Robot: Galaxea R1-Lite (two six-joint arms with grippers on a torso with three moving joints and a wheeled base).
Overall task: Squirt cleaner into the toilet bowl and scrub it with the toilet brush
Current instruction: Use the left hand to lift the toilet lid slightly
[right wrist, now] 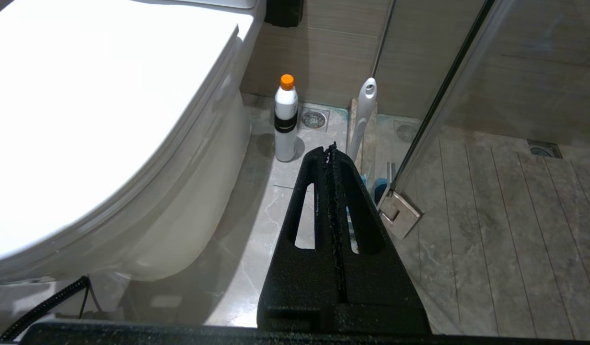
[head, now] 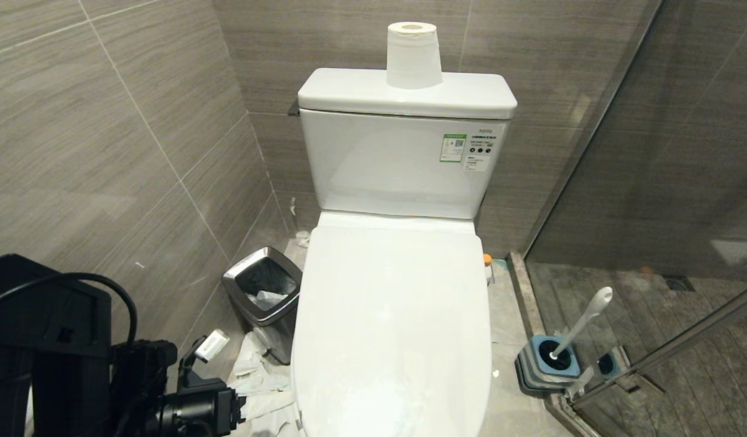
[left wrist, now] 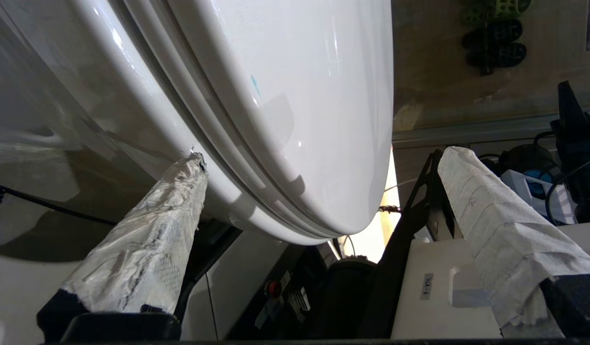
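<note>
Paper-wrapped fingers [left wrist: 146,254] of the left gripper [left wrist: 318,158] sit spread wide at the front edge of the toilet, one fingertip touching or just short of the outer porcelain under the seat line, the other well clear on the far side of the nose of the lid [left wrist: 295,96]. Nothing is held between them. In the head view that gripper [head: 212,364] is low at the toilet's front left corner, beside the steel-rimmed bin [head: 235,280] and crumpled paper on the floor.

Right gripper [right wrist: 331,153] is parked, its black fingers pressed together on nothing, pointing at the floor on the toilet's right.

Toilet bowl [head: 391,328] is covered: seat and lid are down, so the basin itself is hidden. Cleaner [right wrist: 285,117] stands upright on the floor by the toilet's right side, orange cap on, untouched. Toilet brush [head: 582,325] leans in its blue-and-grey holder [head: 546,364] by the glass door, just beyond the cleaner. A paper roll [head: 413,56] stands on the tank.

Progress, judged from this: nothing of the task proper is done. Likely step in hand is lifting the lid with the left gripper. Left to do: open lid, fetch cleaner, squirt, take brush, scrub.
</note>
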